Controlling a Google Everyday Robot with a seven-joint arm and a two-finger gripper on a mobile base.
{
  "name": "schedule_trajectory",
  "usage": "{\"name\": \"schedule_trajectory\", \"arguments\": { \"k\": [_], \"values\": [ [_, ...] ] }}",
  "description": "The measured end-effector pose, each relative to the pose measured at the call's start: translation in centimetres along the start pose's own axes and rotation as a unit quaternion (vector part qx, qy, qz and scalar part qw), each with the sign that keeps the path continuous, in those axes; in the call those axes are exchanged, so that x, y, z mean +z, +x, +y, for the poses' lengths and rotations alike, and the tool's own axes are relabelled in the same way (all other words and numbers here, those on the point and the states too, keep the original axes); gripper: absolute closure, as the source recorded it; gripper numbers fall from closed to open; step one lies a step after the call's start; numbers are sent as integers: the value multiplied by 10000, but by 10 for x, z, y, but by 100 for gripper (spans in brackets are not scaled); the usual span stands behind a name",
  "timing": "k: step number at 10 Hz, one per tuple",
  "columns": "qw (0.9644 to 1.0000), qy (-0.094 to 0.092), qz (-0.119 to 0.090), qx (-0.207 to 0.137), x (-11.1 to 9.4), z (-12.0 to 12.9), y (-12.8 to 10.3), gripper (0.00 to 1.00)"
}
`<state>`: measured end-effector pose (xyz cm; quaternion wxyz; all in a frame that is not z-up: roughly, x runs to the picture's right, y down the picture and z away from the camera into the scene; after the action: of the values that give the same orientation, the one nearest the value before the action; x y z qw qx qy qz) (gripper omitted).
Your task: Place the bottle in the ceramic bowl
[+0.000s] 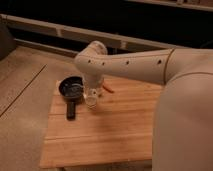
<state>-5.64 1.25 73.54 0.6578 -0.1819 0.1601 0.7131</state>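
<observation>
the wooden worktop (100, 140) stands on a speckled floor (25, 80), with a dark wall and a pale rail (60, 31) behind it. a thick white arm (130, 62) reaches in from the right side, crosses above the far right part of the worktop and bends down near the middle of the far edge.

the gripper (92, 94) hangs at the end of that bend, over the far half of the worktop and a little left of its middle. it is clenched around the bottle (91, 102), whose whitish lower end sticks out beneath it. the bottle is upright and sits just beside the right rim of the bowl, outside it. whether its base touches the wood cannot be told.

the bowl (69, 88) sits near the far left corner of the worktop. it is dark and round, and its inside shows only a greyish shine.

a flat black bar (71, 110) lies just in front of the bowl, pointing toward the near edge. its far end reaches the bowl's near rim, though contact cannot be told. a small orange piece (108, 90) lies near the far edge, just to the right of the gripper and apart from the bowl.
</observation>
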Motion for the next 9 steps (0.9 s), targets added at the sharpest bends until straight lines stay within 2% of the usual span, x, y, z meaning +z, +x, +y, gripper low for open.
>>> {"name": "schedule_trajectory", "arguments": {
  "k": [4, 5, 7, 8, 9],
  "values": [
    [10000, -15, 4, -42, 1, 4, -1, 100],
    [9999, -9, -46, -158, -1, 6, -8, 100],
    [9972, -51, -124, -734, 1, 28, -24, 100],
    [9950, -54, -127, -993, 7, 38, -31, 100],
    [9911, -81, -102, -1327, 16, 53, -40, 100]
  ]
}}
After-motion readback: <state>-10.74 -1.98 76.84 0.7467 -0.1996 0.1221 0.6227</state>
